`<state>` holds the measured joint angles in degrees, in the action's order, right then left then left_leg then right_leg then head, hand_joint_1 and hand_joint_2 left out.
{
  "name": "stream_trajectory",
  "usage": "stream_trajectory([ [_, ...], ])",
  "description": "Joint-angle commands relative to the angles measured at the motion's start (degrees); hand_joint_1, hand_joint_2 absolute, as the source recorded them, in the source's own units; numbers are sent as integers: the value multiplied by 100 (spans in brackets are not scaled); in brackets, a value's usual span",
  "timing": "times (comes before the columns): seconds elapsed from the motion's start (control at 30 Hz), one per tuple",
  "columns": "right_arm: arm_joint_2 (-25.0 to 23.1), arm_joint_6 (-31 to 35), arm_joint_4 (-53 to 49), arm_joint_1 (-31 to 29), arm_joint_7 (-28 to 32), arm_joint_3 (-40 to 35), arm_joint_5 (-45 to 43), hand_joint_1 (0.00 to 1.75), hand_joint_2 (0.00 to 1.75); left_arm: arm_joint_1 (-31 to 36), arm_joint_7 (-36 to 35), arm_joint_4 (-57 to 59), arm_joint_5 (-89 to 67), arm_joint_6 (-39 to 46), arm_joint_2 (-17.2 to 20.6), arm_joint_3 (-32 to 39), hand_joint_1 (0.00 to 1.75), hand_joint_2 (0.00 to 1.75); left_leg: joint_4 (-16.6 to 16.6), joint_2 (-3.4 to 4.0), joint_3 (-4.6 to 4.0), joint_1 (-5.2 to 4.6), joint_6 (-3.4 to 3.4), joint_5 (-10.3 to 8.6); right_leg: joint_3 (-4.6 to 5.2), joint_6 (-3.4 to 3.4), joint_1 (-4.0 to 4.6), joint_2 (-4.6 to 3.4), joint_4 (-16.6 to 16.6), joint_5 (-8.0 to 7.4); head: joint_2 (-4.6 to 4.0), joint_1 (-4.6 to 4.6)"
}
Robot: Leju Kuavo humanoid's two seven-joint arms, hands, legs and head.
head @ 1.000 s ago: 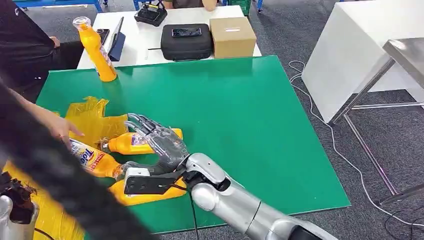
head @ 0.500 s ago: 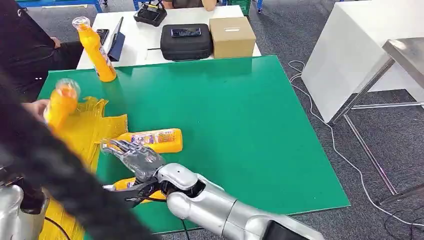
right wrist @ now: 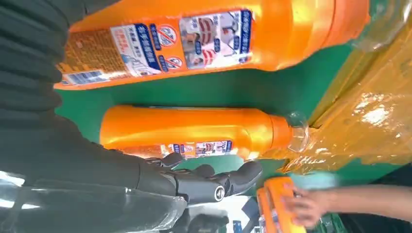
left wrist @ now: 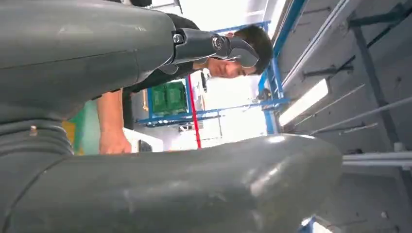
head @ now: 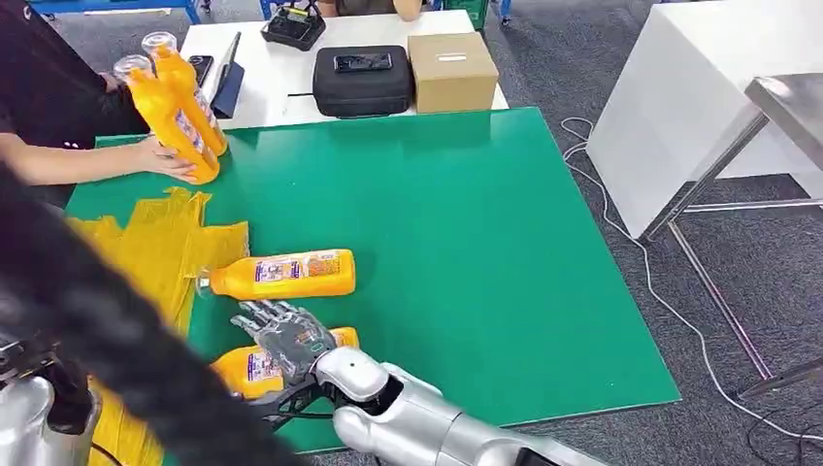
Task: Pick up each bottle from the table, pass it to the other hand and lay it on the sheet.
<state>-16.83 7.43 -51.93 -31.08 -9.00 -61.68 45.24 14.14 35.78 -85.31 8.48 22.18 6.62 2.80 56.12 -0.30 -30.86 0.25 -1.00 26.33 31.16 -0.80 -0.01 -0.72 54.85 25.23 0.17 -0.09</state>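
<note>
Our right hand [head: 286, 340] hangs over the near-left part of the green bench [head: 466, 243], fingers spread wide and holding nothing, directly above the nearest orange plastic bottle [head: 254, 367], which lies on its side at the near edge. We cannot tell from the head view whether the fingers touch it. A second orange plastic bottle with a printed label [head: 286, 274] lies flat just beyond, its clear cap toward the crinkled yellow plastic sheet [head: 155, 254] on the left.

Our left hand [left wrist: 160, 179] sits high at the near-left corner; whether its fingers are apart or closed we cannot tell.

The risks as we judge them:
- The nearest bottle is round, smooth and close to the bench edge; a push from above could roll it off toward us.
- Fingers closing across the two bottles could nudge the farther one.
- A person's hand [head: 165, 160] holds a third orange bottle [head: 165, 121] upright at the far left beside another upright orange bottle [head: 189, 92], and a blurred dark strap or cable close to our head camera crosses its view; contact with that hand seems the main hazard.
</note>
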Motion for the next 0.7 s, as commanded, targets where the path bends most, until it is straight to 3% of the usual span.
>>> stream_trajectory([
  [0.03,308,-188,120,15,-301,204,73,0,175,597,-264,490,-164,-55,-326,-156,0,0,1,-23,3,4,2,-3,-16,-6,4,31,-8,2,0,0],
  [0.17,158,44,724,-159,-171,277,109,0,175,802,-155,773,-95,-140,-286,-165,0,0,-4,-19,4,-1,3,-8,-10,-2,0,25,-5,0,0,0],
  [0.47,130,18,749,-139,-180,276,107,0,175,799,-150,757,-87,-139,-250,-166,0,0,-3,-8,5,0,2,-3,-8,-2,0,12,-2,1,0,0],
  [0.7,-85,61,1343,-202,-335,368,231,0,175,836,-134,715,6,-134,-215,-243,0,0,-3,-9,5,0,4,-5,-9,-2,0,15,-2,-1,0,0],
])
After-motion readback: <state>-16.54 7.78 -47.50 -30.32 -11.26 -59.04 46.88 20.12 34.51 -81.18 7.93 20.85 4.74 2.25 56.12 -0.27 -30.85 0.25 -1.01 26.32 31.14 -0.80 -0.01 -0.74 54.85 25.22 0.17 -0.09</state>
